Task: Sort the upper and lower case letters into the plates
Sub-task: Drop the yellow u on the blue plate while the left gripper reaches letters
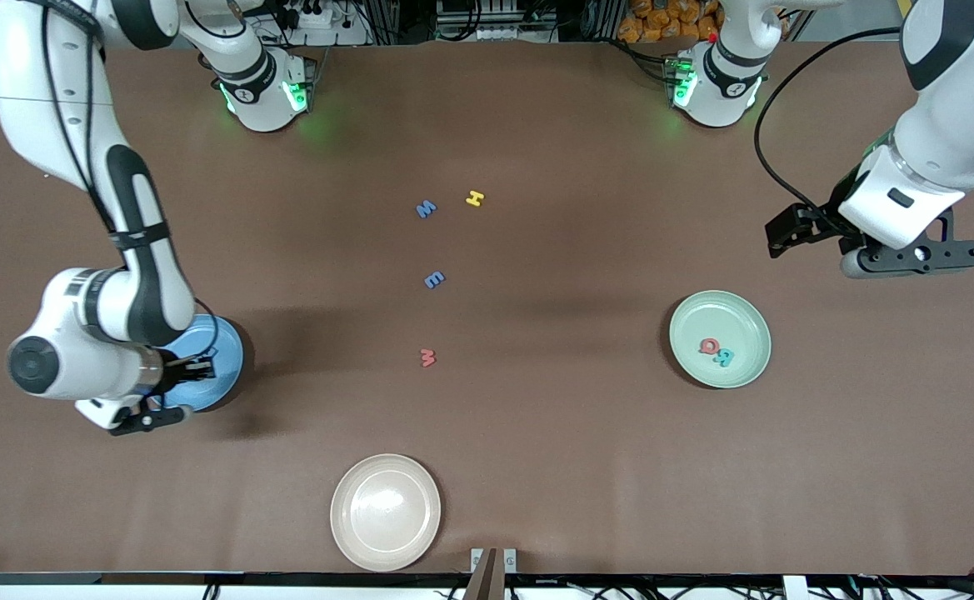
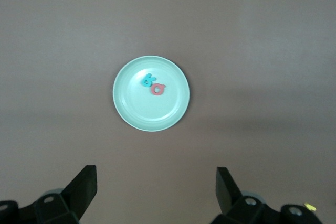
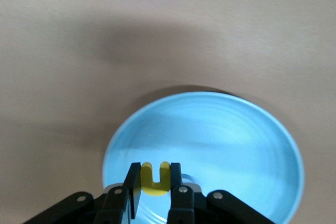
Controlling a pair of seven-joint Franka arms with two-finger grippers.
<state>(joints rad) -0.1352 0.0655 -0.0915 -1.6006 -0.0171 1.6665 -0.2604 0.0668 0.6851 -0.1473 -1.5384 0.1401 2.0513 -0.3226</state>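
Observation:
My right gripper (image 1: 193, 367) is shut on a yellow letter u (image 3: 156, 183) and holds it just over the sky blue plate (image 1: 227, 358), which also shows in the right wrist view (image 3: 220, 140). My left gripper (image 2: 156, 192) is open and empty, up over bare table beside the mint green plate (image 1: 720, 312). That plate (image 2: 151, 114) holds a red-pink Q (image 1: 709, 345) and a teal R (image 1: 726, 359). In mid-table lie a yellow H (image 1: 474, 198), a blue letter (image 1: 426, 208), a blue m (image 1: 434, 280) and a red-pink letter (image 1: 427, 357). The g is out of view.
A beige-cream plate (image 1: 385, 512) sits near the table's edge closest to the front camera. The right arm's elbow and wrist hang over part of the sky blue plate. A black cable loops beside the left arm's wrist.

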